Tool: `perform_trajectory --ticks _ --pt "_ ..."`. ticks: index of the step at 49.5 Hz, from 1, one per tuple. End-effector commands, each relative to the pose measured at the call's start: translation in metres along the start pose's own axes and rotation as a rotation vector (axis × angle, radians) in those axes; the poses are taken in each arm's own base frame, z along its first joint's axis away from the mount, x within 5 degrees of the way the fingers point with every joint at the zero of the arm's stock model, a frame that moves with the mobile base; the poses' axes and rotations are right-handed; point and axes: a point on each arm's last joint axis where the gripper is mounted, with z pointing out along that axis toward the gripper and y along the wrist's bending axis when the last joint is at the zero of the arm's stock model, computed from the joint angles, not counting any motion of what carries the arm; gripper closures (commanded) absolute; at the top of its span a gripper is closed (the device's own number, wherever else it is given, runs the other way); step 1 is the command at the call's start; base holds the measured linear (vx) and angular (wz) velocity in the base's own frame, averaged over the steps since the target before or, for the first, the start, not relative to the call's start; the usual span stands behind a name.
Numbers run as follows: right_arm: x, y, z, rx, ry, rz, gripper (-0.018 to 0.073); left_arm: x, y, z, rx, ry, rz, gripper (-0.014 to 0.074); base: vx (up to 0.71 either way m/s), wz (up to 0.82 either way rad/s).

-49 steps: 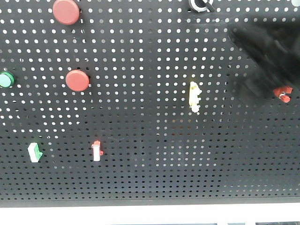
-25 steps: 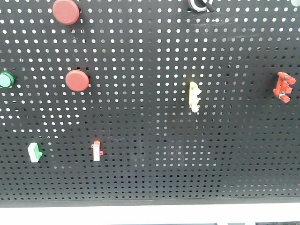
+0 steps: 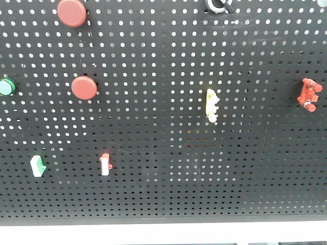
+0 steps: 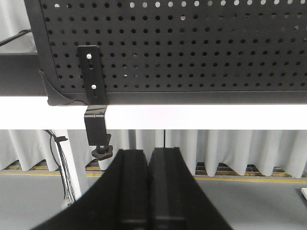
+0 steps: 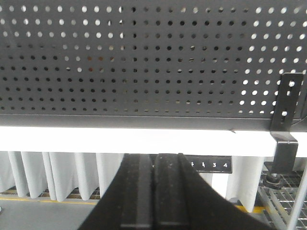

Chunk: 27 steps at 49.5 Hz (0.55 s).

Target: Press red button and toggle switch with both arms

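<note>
Hanging low, both arms sit below the pegboard (image 3: 168, 51) rather than at it — neither shows in the front view, and each wrist camera looks up at the board's bottom edge and the white rail (image 4: 192, 116) under it. The left gripper (image 4: 149, 191) has its jaws pressed together with nothing between them; the right gripper (image 5: 154, 191) is the same, fingers flush and empty.

On the board, two red buttons are in sight: one at the top edge (image 3: 72, 12), partly cut off, and a lower one (image 3: 84, 88) beside a green button (image 3: 6, 87) at the left border. Further down are a small green-and-white switch (image 3: 38, 166) and a red-and-white switch (image 3: 105, 164); a yellow fitting (image 3: 211, 105) sits mid-board and a red switch (image 3: 309, 94) near the right border. Which red button and which switch the task means cannot be told from here.

As to progress, nothing on the board gives a clear sign. Whether a button has been pushed or a lever flipped cannot be read from their look. With both grippers well clear of every control, either the contacts are finished or they are yet to begin — I cannot say which. If undone, each arm must rise to the board face, one to a red button, one to a switch.
</note>
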Motion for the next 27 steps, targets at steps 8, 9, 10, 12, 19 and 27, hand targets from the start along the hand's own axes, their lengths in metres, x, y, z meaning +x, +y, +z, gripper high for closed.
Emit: perform_trajectory --ticks 8,9,10,12,19,27 --pt "-0.0051 0.0002 -0.0002 0.001 -0.087 0.001 0.0559 0.0046 -0.0001 0.0020 0.001 -0.041 -0.012 0.0595 0.00 0.00" --pt "-0.0051 0.0002 -0.0002 0.001 -0.087 0.001 0.0559 0.0046 -0.0001 0.0020 0.001 -0.041 -0.012 0.0595 0.00 0.00" --pt "-0.0051 0.0002 -0.0002 0.001 -0.087 0.001 0.0559 0.0046 -0.0001 0.0020 0.001 -0.041 -0.012 0.0595 0.00 0.00" --pt "-0.0051 0.0002 -0.0002 0.001 -0.087 0.001 0.0559 0.0046 -0.0001 0.0020 0.001 -0.041 -0.012 0.0595 0.00 0.00" --pt "-0.0051 0.0002 -0.0002 0.001 -0.086 -0.004 0.0559 0.0046 -0.0001 0.0020 0.001 -0.041 -0.012 0.0595 0.00 0.00" --pt "-0.0051 0.0002 -0.0002 0.001 -0.086 -0.004 0.0559 0.0046 -0.0001 0.0020 0.001 -0.041 -0.012 0.0595 0.00 0.00"
